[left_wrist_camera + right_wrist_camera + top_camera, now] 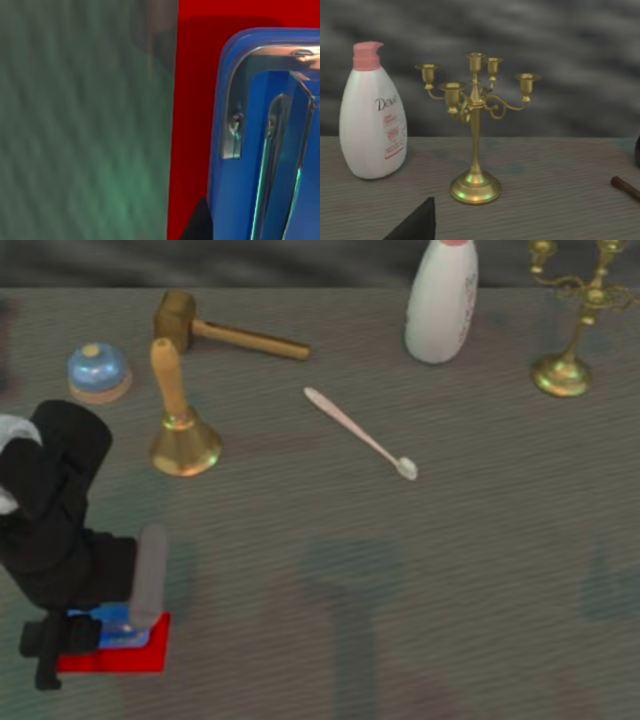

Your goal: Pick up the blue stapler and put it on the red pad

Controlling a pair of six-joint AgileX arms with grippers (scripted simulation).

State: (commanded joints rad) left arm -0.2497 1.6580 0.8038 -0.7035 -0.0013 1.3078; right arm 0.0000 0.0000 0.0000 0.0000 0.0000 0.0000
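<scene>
The blue stapler (120, 625) with its silvery strip (235, 100) sits over the red pad (150, 655) at the table's front left. Whether it touches the pad I cannot tell. My left gripper (100, 632) reaches down onto it, and the arm hides most of the stapler in the top view. In the left wrist view one black fingertip (200, 225) presses against the stapler's (270, 150) long side, with the red pad (192, 125) beneath. My right gripper (480, 236) is parked out of the top view, open and holding nothing, facing the back right corner.
At the back left are a blue-domed bell (98, 372), a brass hand bell (182, 435) and a wooden mallet (225, 330). A toothbrush (362, 435) lies mid-table. A white lotion bottle (442, 300) and a brass candelabra (568, 335) stand at the back right.
</scene>
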